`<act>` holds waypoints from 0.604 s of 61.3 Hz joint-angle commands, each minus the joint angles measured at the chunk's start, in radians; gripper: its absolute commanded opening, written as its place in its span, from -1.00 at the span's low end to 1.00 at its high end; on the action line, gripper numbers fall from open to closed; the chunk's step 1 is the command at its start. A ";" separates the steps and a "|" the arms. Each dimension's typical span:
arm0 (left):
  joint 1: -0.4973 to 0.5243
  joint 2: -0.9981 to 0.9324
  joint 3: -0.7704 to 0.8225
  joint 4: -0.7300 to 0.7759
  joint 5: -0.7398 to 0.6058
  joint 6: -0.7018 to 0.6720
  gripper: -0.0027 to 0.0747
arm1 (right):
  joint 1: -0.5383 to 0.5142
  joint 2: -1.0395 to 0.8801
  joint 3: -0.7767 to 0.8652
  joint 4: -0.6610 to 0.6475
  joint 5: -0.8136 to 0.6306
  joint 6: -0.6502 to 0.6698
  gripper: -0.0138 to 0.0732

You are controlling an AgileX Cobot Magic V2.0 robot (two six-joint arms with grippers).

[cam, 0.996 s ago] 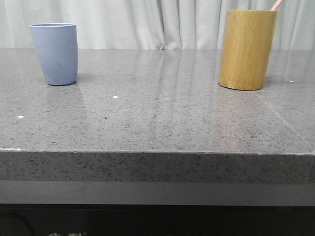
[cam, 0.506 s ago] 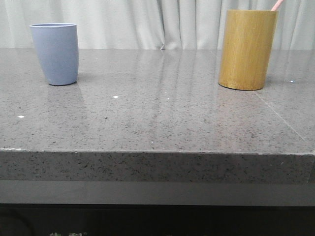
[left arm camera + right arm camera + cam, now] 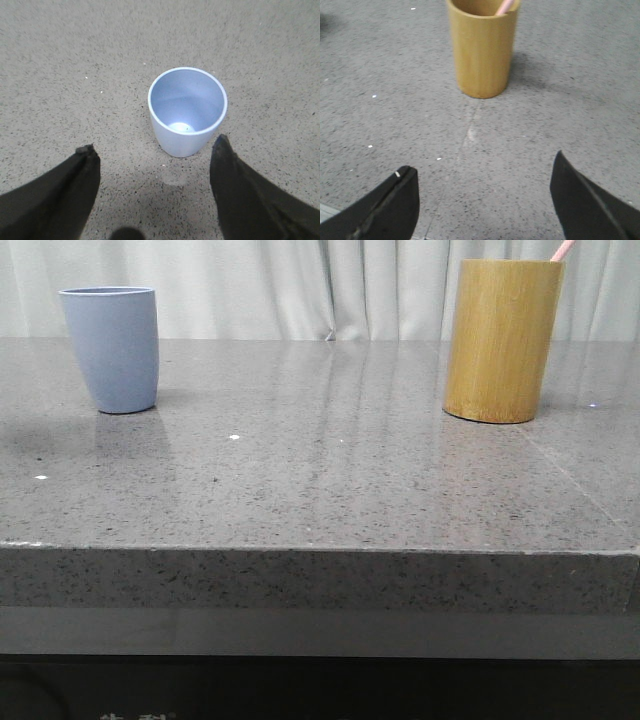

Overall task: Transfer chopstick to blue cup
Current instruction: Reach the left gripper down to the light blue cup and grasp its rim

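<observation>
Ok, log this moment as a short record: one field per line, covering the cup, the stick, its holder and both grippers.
blue cup: upright on the table's left side, empty inside as the left wrist view shows
chopstick: pink tip sticking out of the bamboo holder
bamboo holder: upright on the table's right side
left gripper: open, above the table, facing the cup, holding nothing
right gripper: open, facing the holder, holding nothing
task status: chopstick not yet picked up
</observation>
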 commanded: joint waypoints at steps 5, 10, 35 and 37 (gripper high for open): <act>-0.007 0.119 -0.198 -0.002 0.079 0.003 0.26 | 0.011 0.002 -0.035 0.007 -0.059 -0.016 0.60; -0.007 0.196 -0.275 -0.002 0.133 0.003 0.26 | 0.011 0.002 -0.035 0.007 -0.059 -0.016 0.60; -0.007 0.474 -0.546 0.002 0.279 0.003 0.26 | 0.011 0.002 -0.035 0.007 -0.059 -0.016 0.60; -0.007 0.487 -0.557 0.002 0.286 0.003 0.26 | 0.011 0.002 -0.035 0.005 -0.059 -0.016 0.60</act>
